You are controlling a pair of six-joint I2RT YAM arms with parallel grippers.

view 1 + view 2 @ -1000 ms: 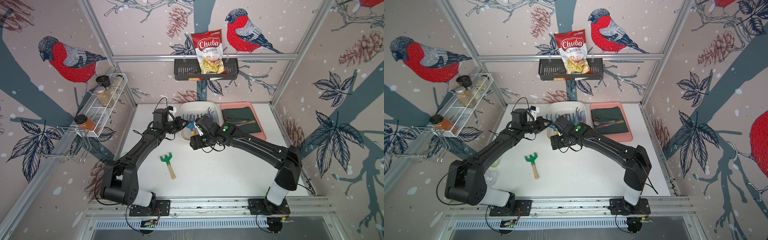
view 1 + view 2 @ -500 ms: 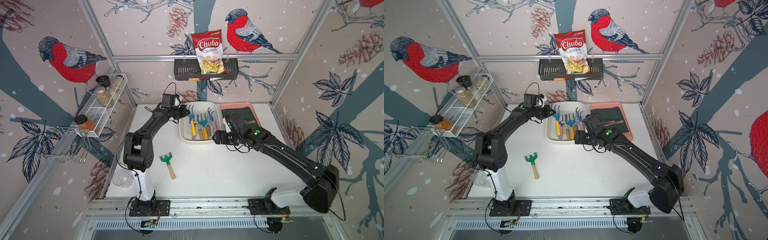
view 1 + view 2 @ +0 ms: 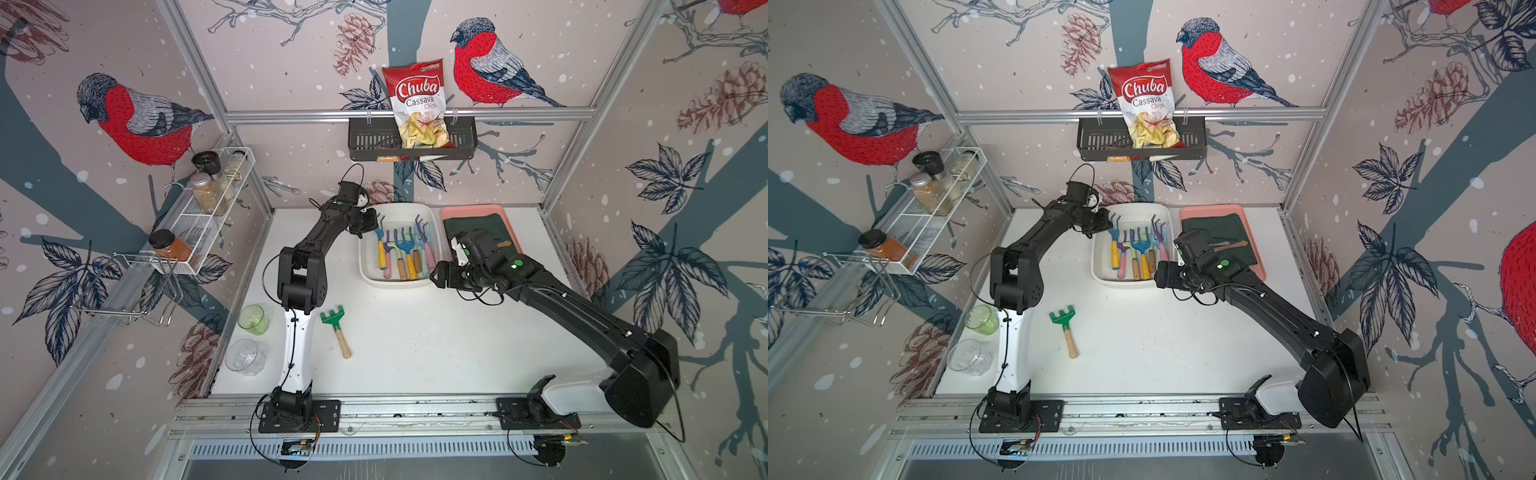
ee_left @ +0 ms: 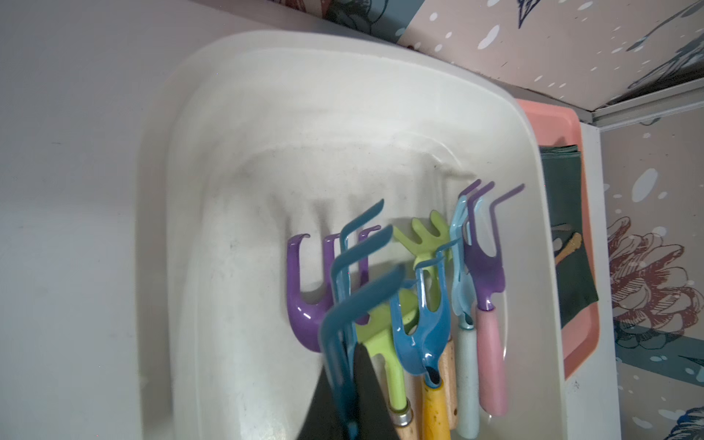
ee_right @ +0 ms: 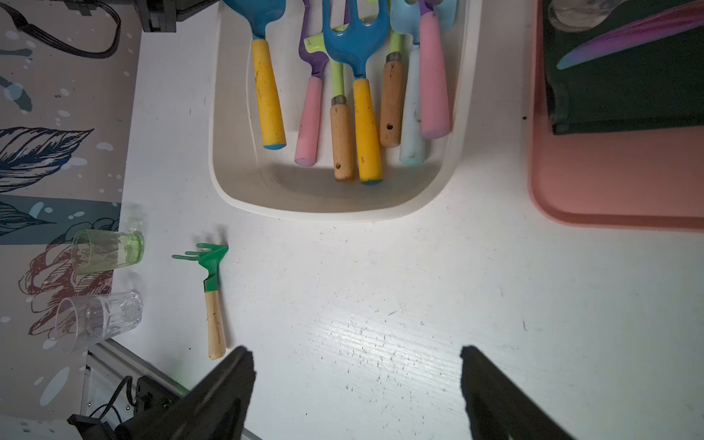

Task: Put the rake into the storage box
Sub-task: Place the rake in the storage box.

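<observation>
Rake, blue-headed, yellow-handled, in shallow white plastic storage box.
Left gripper pinches its head; right gripper spread; red bag reads "Chuba Cassava Chips".

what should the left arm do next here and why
Probably open the left gripper and let go: it looks shut on the neck of the blue rake, whose yellow handle already lies inside the white box among the other tools. The green rake on the table would come after.
</observation>
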